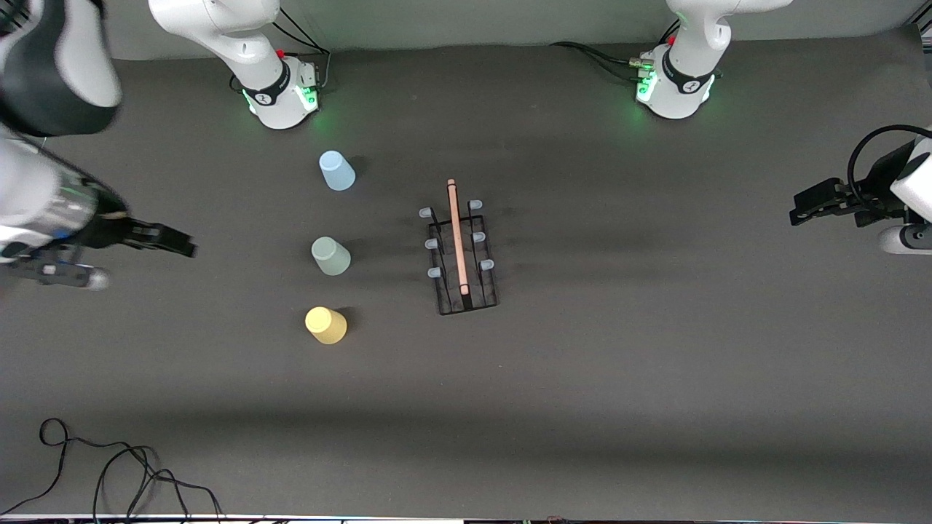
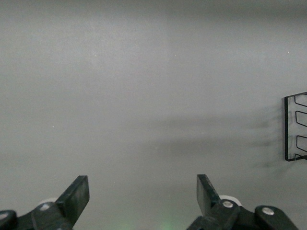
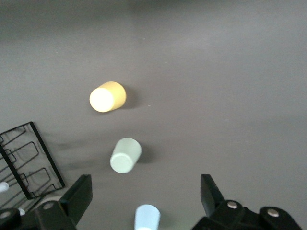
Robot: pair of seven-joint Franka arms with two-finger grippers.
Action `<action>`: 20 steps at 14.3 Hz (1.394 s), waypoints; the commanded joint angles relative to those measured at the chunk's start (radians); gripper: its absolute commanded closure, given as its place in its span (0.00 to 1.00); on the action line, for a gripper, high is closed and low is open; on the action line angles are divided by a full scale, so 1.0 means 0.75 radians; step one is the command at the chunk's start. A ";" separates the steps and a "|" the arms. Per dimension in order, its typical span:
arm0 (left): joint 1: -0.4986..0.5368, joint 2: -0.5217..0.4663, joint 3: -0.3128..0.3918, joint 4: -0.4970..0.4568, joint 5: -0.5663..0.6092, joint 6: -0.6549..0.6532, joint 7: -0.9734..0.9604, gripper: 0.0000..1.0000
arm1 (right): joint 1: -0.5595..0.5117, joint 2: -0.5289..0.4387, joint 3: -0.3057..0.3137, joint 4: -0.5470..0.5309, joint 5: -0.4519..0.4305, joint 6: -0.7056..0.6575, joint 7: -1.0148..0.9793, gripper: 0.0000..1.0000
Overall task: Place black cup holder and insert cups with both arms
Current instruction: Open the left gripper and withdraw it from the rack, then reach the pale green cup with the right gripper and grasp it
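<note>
Both arms hang wide: left end effector (image 1: pixel 797 212) and right end effector (image 1: pixel 186 247) spread open, empty. Black cup holder (image 1: pixel 461 251) stands mid-table (image 1: pixel 655 364), three cups (image 1: pixel 330 257) lined up beside it toward the right arm's end.

Place: a robotics lab with a staged test bench, not a home or a shop.
Counter: one broad dark grey mat (image 1: pixel 655 364) covers the whole counter, plain and uniform.
Arms: two white arm bases (image 1: pixel 280 94) (image 1: pixel 673 91) are fixed along one edge, each glowing green, with cables plugged in beside them.
Wiring: loose black cables (image 1: pixel 109 473) trail on the counter's edge nearest the front camera.
Props: three plastic cups, blue (image 1: pixel 336 171), grey-green (image 1: pixel 330 256) and yellow (image 1: pixel 325 324), stand upside down in a neat row.
Rack: the black cup holder (image 1: pixel 460 247) stands alone beside that row, between the left tool (image 1: pixel 801 211) and the right tool (image 1: pixel 186 247).
</note>
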 commanded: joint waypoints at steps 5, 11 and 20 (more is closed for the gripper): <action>-0.167 -0.027 0.153 -0.021 0.045 0.024 0.019 0.00 | 0.200 -0.076 -0.009 -0.497 0.012 0.498 0.242 0.00; -0.177 -0.037 0.147 -0.058 0.049 0.034 0.017 0.00 | 0.276 -0.023 -0.009 -0.771 0.012 0.879 0.297 0.00; -0.122 -0.039 0.076 -0.052 0.072 0.024 0.017 0.00 | 0.348 0.261 -0.007 -0.888 0.020 1.346 0.367 0.00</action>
